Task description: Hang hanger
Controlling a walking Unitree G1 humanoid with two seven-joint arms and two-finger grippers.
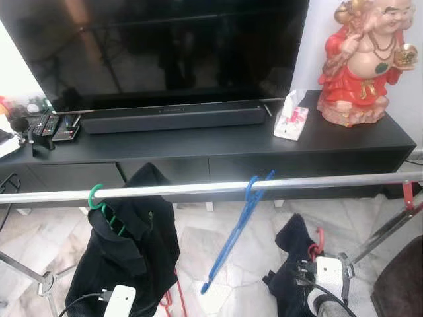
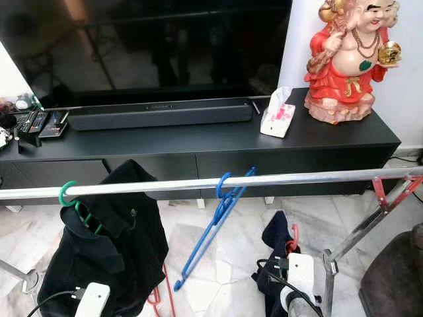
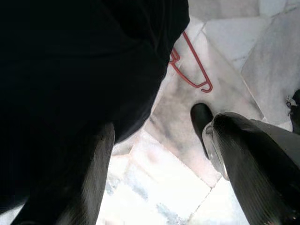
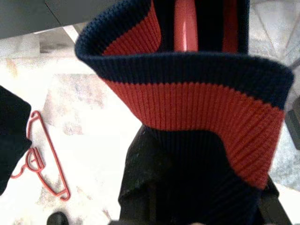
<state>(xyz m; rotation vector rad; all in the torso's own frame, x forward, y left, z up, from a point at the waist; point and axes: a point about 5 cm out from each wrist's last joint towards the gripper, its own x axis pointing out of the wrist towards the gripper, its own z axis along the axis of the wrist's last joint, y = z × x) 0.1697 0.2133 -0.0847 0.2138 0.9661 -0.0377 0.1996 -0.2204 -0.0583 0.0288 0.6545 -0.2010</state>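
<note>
Partly hidden red hanger [image 4: 186, 26] in knit sweater [image 4: 197, 103], jaws unseen

Pretty standard living room setup: a long black TV cabinet [image 1: 218, 148] runs across the middle, with a big dark TV [image 1: 158, 46] up at 12 o'clock and a black soundbar [image 1: 173, 119] sitting right in front of it. Over at 2 o'clock on the cabinet there's a red-robed laughing Buddha statue [image 1: 362, 59] against a white wall [image 1: 316, 39], a tissue box [image 1: 291, 119] just beside it, and some remotes [image 1: 49, 125] at 9 o'clock. Floor's pale marble tile [image 1: 192, 254], brightly lit.
</note>
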